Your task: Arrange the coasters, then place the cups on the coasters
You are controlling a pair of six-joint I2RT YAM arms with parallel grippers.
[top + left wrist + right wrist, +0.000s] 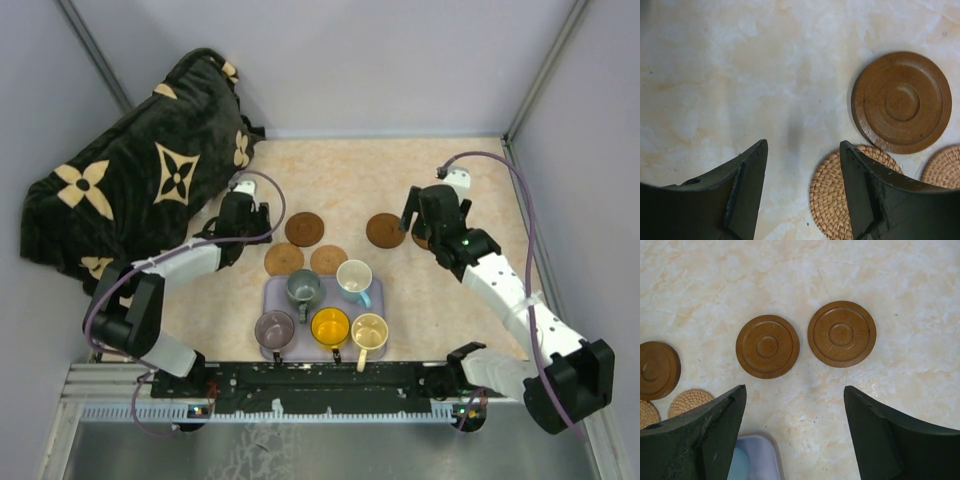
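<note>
Five coasters lie on the table: a dark wooden one (305, 228) (901, 101), two tan wicker ones (284, 260) (328, 260) (831, 192), and two more wooden ones to the right (385, 230) (767, 346) (841, 333). All the cups stand on the lavender tray (272, 292): grey-green (303, 288), light blue (354, 280), purple-grey (274, 329), yellow-orange (330, 326) and cream (369, 332). My left gripper (243, 228) (803, 144) hangs open over bare table, just left of a wicker coaster. Open too is my right gripper (428, 222) (795, 388), empty, just short of the two right-hand wooden coasters.
A black cushion with tan flower prints (140, 180) fills the back left corner. Grey walls (400, 60) enclose the table on three sides. The tray's corner (757, 455) shows beside my right gripper's left finger.
</note>
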